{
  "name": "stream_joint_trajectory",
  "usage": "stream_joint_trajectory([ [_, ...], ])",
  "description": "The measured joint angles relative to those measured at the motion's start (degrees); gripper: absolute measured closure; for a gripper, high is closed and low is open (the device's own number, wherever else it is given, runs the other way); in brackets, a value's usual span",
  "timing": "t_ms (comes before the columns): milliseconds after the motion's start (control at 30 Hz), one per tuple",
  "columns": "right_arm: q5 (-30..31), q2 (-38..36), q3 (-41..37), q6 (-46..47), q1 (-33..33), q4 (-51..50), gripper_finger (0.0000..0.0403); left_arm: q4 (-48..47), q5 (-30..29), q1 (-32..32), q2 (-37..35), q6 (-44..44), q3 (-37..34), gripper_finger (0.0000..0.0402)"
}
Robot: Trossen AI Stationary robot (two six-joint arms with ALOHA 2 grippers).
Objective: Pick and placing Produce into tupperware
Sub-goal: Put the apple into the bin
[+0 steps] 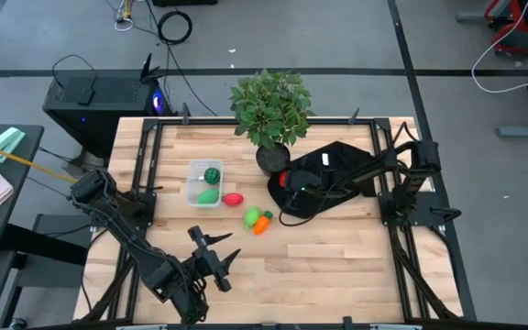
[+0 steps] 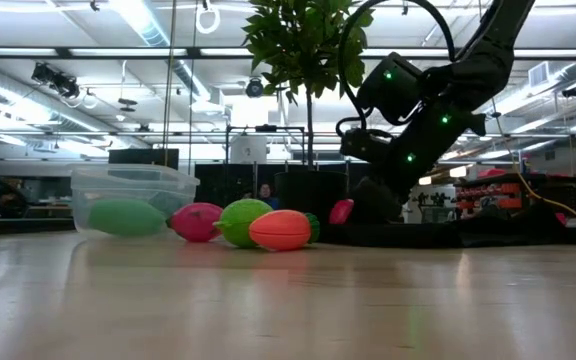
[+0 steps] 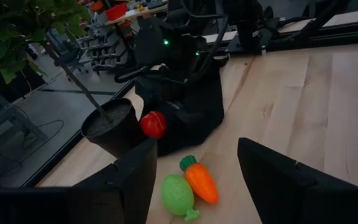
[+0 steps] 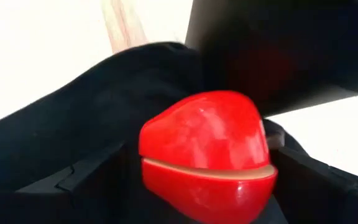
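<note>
I have the right end effector [image 1: 285, 181] down over the black cloth sheet [image 1: 337, 156] beside the dark plant pot [image 3: 114, 127], fingers spread wide on either side of the glossy red round toy fruit [image 4: 205, 163] and not yet gripping it, as far as I can tell. I want it centred between the fingers before squeezing, then a clean lift across to the small clear plastic tub [image 1: 193, 181] on the wooden desk [image 1: 337, 266]. My left end effector [image 1: 211, 254] waits half-open and empty near the front.

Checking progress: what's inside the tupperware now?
The tupperware holds a dark green striped ball and a light green piece. Anything beneath them is hidden.
</note>
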Motion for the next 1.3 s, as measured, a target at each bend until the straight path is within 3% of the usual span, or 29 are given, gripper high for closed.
stream_joint_trajectory([
  [567, -0.3, 0.0, 0.0, 0.6, 0.0, -0.1, 0.0126, 0.0, 0.0, 0.0, 0.0, 0.0, 0.0, 0.017],
  [1300, -0.3, -0.1, 0.0, 1.9, 0.1, -0.1, 0.0128, 0.0, 0.0, 0.0, 0.0, 0.0, -0.1, 0.0171],
])
